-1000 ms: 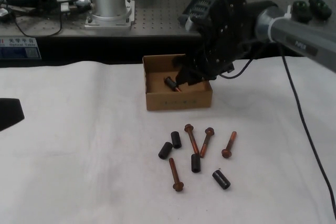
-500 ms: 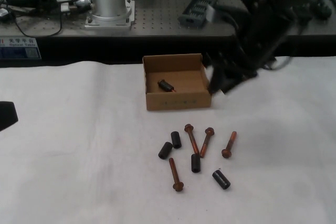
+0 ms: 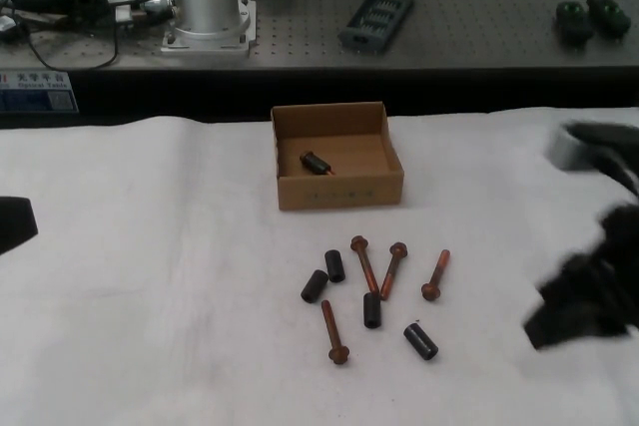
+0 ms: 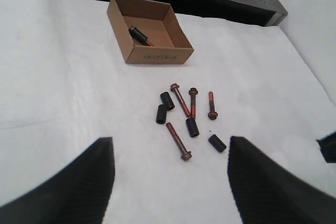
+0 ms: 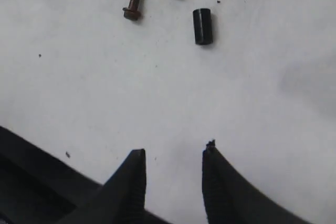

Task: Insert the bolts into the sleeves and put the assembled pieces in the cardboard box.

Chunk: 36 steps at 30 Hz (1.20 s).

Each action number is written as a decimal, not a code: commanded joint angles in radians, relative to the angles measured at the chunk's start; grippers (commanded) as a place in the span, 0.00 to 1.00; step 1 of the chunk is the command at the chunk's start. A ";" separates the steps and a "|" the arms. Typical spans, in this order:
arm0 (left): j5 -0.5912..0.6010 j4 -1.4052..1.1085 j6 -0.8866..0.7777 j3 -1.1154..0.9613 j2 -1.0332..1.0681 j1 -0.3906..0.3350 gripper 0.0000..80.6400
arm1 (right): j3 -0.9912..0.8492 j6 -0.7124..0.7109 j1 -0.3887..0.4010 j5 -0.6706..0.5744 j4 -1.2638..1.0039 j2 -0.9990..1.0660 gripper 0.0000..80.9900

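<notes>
The left gripper is hanging wide open and the right gripper narrowly parted, both empty, while stiff, light, probably roll-prone bolts and sleeves are lying loose on the bench just nearer than the cardboard box, likely inviting a mid-shaft pinch.

You have on your bench, over its white cloth, the cardboard box and, nearer, four loose bolts among four black sleeves.
</notes>
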 commanded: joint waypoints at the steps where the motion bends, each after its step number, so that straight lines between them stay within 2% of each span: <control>1: -0.004 -0.002 0.012 -0.006 0.008 0.003 0.56 | 0.044 0.050 0.001 -0.012 -0.017 -0.103 0.34; 8: -0.004 -0.002 0.012 -0.006 0.008 0.003 0.56 | 0.131 0.101 0.001 -0.010 -0.064 -0.312 0.34; 13: -0.004 -0.002 0.012 -0.006 0.008 0.003 0.56 | 0.131 0.101 0.001 -0.012 -0.085 -0.314 0.34; 19: -0.004 -0.002 0.012 -0.006 0.008 0.003 0.56 | 0.131 0.109 0.001 -0.083 -0.108 -0.268 0.34; 23: -0.004 -0.002 0.012 -0.006 0.008 0.003 0.56 | 0.129 0.144 0.001 -0.085 -0.172 -0.188 0.34; 28: -0.004 -0.002 0.012 -0.006 0.008 0.003 0.56 | 0.082 0.141 0.001 -0.055 -0.195 0.009 0.34; 36: -0.004 -0.002 0.012 -0.006 0.008 0.003 0.56 | -0.103 0.027 0.001 0.011 -0.193 0.377 0.34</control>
